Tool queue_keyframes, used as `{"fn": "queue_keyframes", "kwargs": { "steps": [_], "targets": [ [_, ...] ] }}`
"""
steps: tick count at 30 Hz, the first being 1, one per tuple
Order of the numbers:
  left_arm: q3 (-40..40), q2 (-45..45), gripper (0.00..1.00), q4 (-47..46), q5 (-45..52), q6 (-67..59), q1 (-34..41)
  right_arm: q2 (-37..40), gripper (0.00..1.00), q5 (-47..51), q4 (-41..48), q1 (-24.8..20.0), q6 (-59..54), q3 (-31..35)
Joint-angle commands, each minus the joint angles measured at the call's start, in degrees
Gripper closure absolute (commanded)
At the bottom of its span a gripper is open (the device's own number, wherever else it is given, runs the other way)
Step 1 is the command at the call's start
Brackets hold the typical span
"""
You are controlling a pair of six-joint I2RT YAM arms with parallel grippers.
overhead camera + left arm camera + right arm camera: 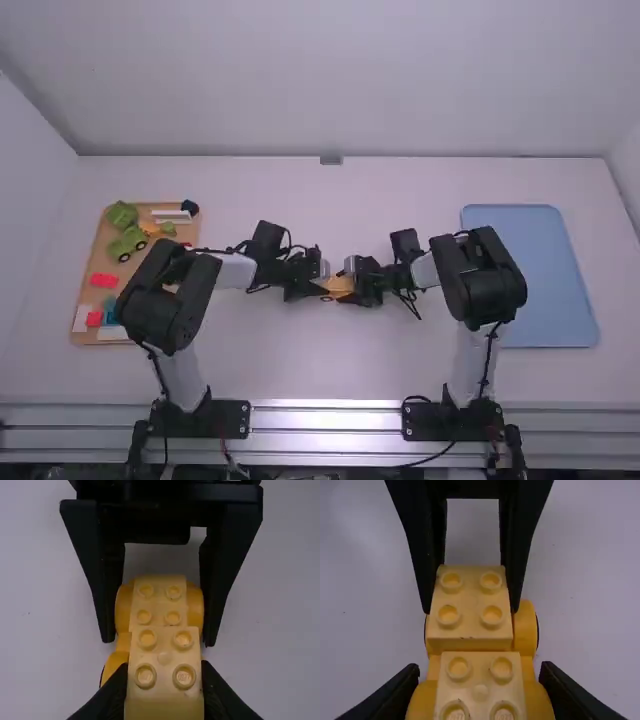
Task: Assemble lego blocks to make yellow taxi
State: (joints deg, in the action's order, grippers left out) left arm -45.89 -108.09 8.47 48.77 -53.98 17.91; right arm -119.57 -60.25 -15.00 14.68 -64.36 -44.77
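both pincers on yellow lego build point(341, 285), between the arms.
left pincer point(321, 287) closed on studded end block point(164, 658), one finger against each side. right pincer point(354, 292) set wider, closed across the rounded sides at the build's other end. build sits between both sets of fingertips, around mid table point(300, 365); can't tell if it touches down.

Looks like a robotics lab/test stn. L arm point(182, 295) & R arm point(482, 290) have bases at the near edge of a white tabletop point(330, 365), by a ribbed metal rail point(325, 420), w/ cables point(486, 360) along the links. Plain pale back wall point(330, 80) past the far edge, side wall point(30, 190) at L, like a bare test bay.
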Motion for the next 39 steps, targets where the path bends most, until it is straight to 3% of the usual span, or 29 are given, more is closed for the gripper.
{"fn": "queue_keyframes", "kwargs": {
  "steps": [1,35,38,39],
  "targets": [
    [0.81,0.63,0.95,-0.02,-3.21,0.76,0.11,-0.94,0.46,1.62,0.48,0.37,-0.15,0.48],
    [0.79,0.63,0.91,0.37,-0.39,0.61,0.11,-0.94,0.46,1.77,0.5,0.37,0.02,0.48],
    [0.81,0.63,0.67,0.37,-0.39,0.61,0.26,-0.94,0.46,1.77,0.5,0.37,0.02,0.48],
    [0.81,0.63,0.65,0.37,-0.39,0.61,0.26,-0.94,0.46,1.79,0.5,0.37,0.04,0.48]
  ]
}}
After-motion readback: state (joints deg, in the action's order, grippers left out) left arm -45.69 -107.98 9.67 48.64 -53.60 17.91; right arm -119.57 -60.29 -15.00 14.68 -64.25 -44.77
